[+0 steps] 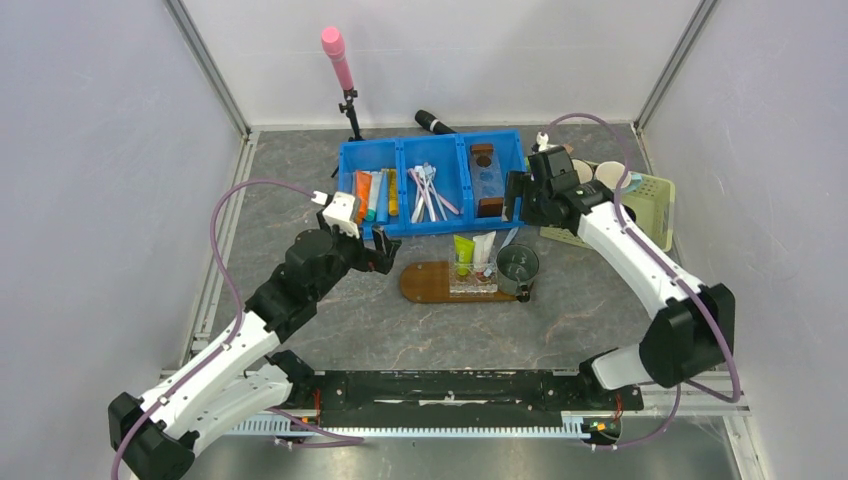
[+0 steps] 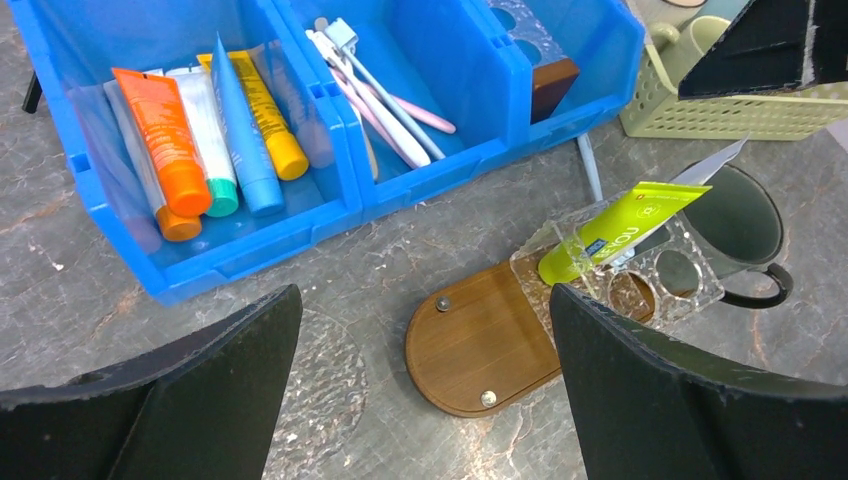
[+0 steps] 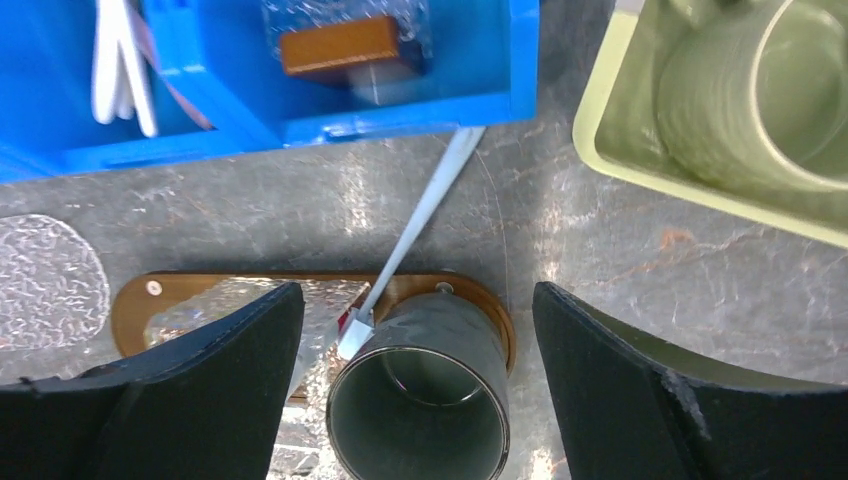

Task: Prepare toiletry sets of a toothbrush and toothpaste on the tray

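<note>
The dark brown oval tray (image 1: pixel 425 283) lies in front of the blue bin; it also shows in the left wrist view (image 2: pixel 480 345) and the right wrist view (image 3: pixel 135 300). A clear holder (image 1: pixel 470 283) on it holds the green toothpaste (image 1: pixel 463 255) (image 2: pixel 620 225) and the white toothpaste (image 1: pixel 485 247), both upright. A dark grey mug (image 1: pixel 517 266) (image 3: pixel 420 400) stands on the tray's right end. The pale blue toothbrush (image 3: pixel 420 215) (image 2: pixel 590 170) leans from the clear holder toward the bin. My left gripper (image 1: pixel 380 250) (image 2: pixel 425 300) is open to the left of and behind the tray's left end. My right gripper (image 1: pixel 515 195) (image 3: pixel 418 295) is open behind the mug.
The blue bin (image 1: pixel 400 225) holds orange, yellow and blue tubes (image 2: pixel 210 130), pink toothbrushes (image 2: pixel 385 95) and a wooden block (image 3: pixel 345 45). A pale green basket (image 1: pixel 655 205) with cups stands at right. A pink microphone (image 1: pixel 337 55) on a stand and a black one (image 1: pixel 432 122) are behind.
</note>
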Controlling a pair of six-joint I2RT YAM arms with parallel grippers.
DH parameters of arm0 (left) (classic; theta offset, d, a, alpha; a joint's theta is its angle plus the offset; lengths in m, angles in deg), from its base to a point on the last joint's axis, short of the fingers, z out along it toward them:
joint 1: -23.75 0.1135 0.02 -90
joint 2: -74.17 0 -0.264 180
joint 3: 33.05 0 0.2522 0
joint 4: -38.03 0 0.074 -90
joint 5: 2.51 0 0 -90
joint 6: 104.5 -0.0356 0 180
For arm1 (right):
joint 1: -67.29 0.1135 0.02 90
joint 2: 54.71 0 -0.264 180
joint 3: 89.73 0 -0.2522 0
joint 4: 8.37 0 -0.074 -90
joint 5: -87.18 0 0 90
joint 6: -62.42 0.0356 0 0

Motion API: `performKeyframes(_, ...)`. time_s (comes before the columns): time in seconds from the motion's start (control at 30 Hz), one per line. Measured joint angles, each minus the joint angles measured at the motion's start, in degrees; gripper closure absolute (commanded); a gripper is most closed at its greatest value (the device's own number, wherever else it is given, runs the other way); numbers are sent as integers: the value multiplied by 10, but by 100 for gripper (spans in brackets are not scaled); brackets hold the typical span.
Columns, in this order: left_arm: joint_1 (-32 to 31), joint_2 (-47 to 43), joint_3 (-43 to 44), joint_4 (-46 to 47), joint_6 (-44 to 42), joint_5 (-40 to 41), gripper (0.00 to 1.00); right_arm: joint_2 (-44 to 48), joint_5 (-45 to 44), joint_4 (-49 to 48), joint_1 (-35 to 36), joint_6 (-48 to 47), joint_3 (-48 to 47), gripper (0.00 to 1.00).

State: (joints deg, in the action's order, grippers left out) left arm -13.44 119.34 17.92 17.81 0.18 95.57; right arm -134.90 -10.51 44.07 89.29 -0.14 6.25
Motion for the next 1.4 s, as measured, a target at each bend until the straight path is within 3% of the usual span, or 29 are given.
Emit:
performKeyframes(0.27, 0, -6, -25, -3, -12, 7, 0, -62, 10, 15, -8, 29, 7, 35)
performKeyframes(0.47, 0, -2, -30, -2, -29, 8, 0, -116, 35, -14, -11, 50, 8, 43)
performKeyframes(1.17, 0, -2, -32, 6, -37, 9, 0, -203, 70, -115, -11, 114, 81, 45)
performKeyframes(1.4, 0, -2, -32, 7, -37, 9, 0, -209, 73, -145, -12, 130, 82, 59)
